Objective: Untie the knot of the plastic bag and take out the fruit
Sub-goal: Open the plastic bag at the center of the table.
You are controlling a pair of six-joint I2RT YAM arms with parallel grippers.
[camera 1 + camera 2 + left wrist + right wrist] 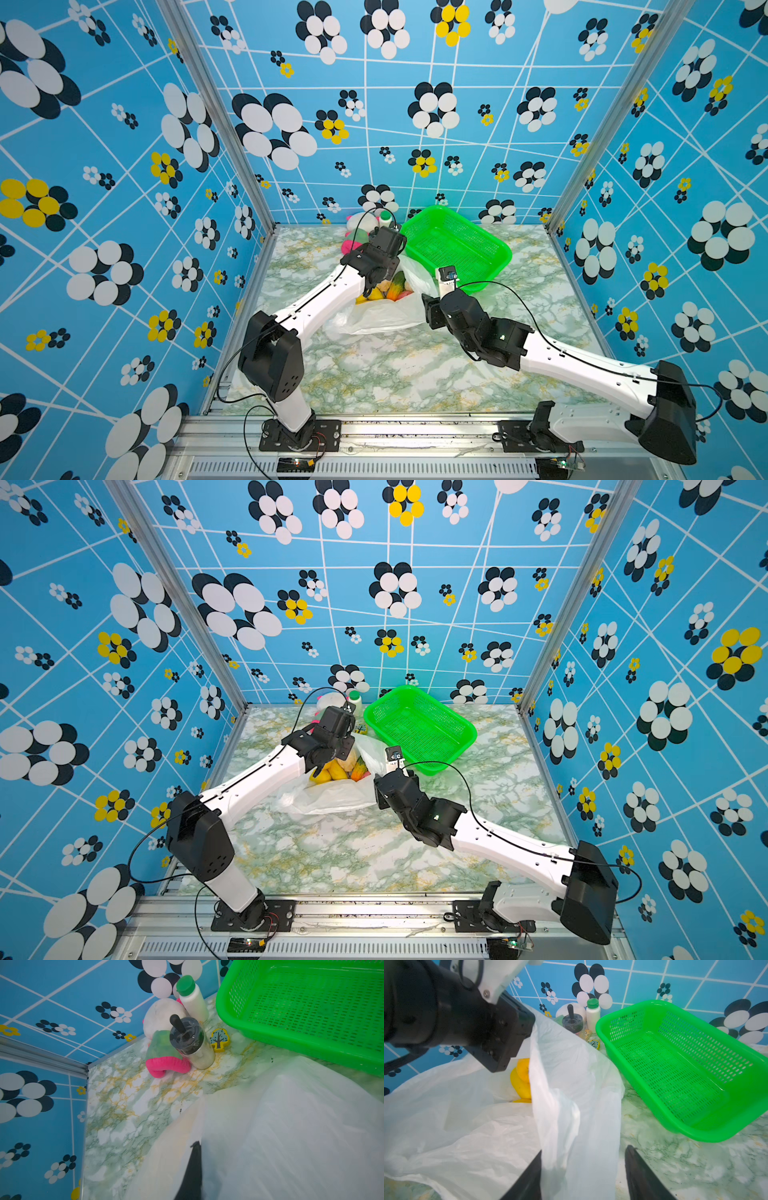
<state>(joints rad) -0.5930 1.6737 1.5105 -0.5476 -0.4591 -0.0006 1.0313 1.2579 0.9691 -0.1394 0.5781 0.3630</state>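
- my left claw (195, 1148) is clenched on the bag (374, 316), lifting its rim.
- my right claw (584, 1149) is released, with a bag flap between its jaws.
- the fruit (384, 291) lies in the bag, left of the right claw and under the left claw.

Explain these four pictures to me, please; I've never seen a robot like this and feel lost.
These are two white robot arms fixed at the front edge of a table, each ending in a two-fingered gripper. Two pictures look down from overhead; the other two come from cameras on the wrists. On the table lie a white plastic bag with toy fruit visible inside, an empty green basket, and at the back a plush toy, a bottle and a jar. The left gripper is shut on the bag's film; the right gripper is open, film hanging between its fingers.
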